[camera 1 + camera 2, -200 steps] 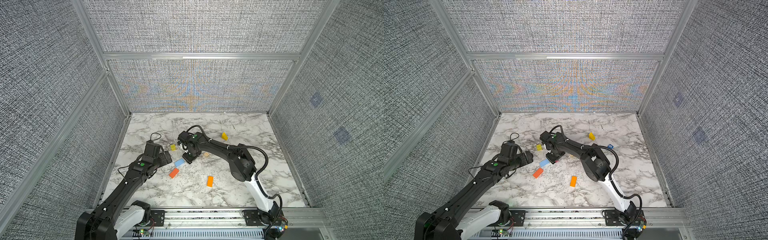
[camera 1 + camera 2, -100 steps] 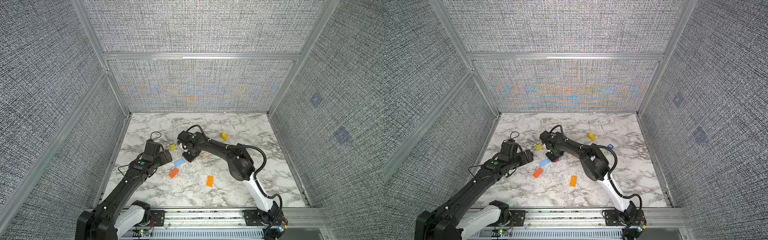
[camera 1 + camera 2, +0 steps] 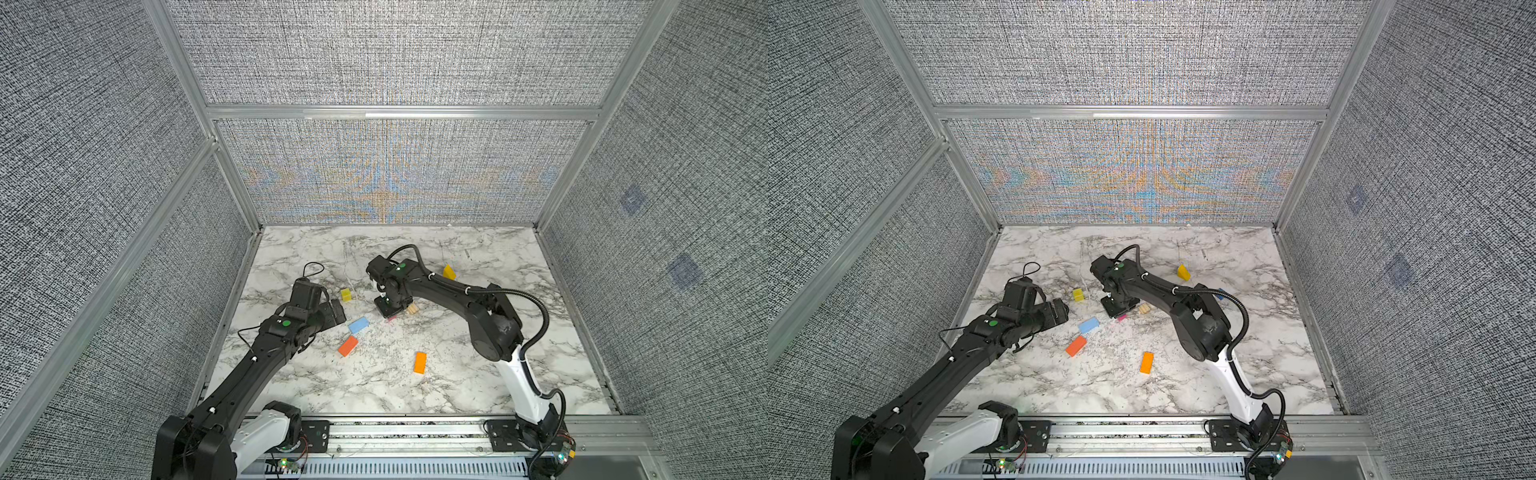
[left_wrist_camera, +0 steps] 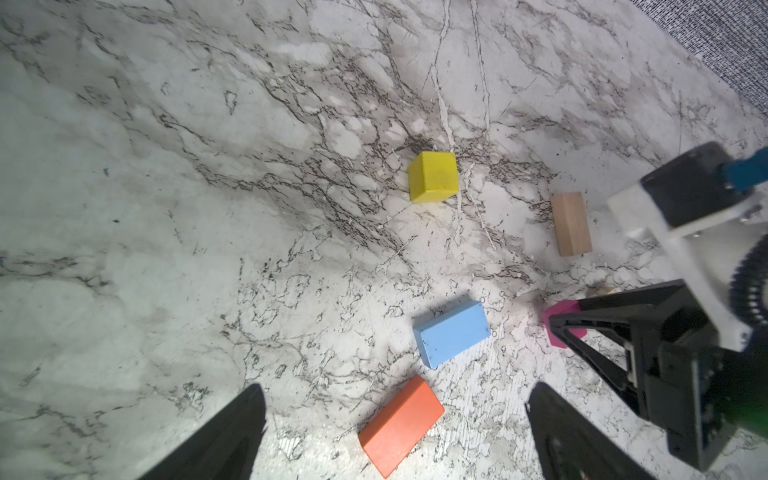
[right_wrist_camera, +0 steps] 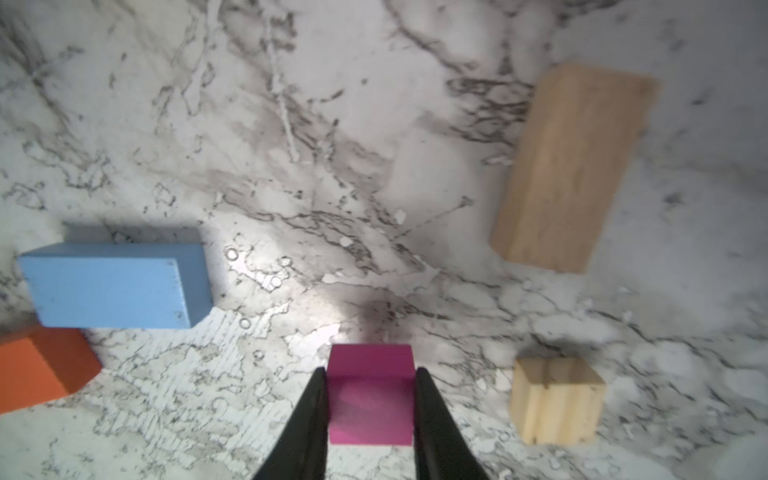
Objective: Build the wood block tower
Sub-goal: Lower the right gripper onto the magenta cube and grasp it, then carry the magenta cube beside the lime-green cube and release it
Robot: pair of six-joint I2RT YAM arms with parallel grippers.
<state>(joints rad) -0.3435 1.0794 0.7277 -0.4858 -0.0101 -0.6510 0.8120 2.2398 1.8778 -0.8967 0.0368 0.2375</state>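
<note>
Tabletop [image 5: 166, 124]: jaws now against magenta block [image 5: 371, 395]

Both top views: high at front, looking down over whole tabletop [image 3: 374, 386] toward back wall [image 3: 390, 166]. Left wrist: mid-height, oblique. Right wrist: very close. Wrist views share light blue block [image 4: 452, 333], magenta block [image 5: 370, 395].

A marble tabletop [image 3: 457, 386] lies within grey woven walls [image 3: 395, 54] and aluminium framing [image 3: 399, 112].

Tight lanes beside the magenta cube [image 5: 370, 390]
Its flanks: light blue bar [image 5: 116, 286] and bare-wood cube [image 5: 557, 401], each apart; marble table [image 5: 332, 187] lies bare beyond
</note>
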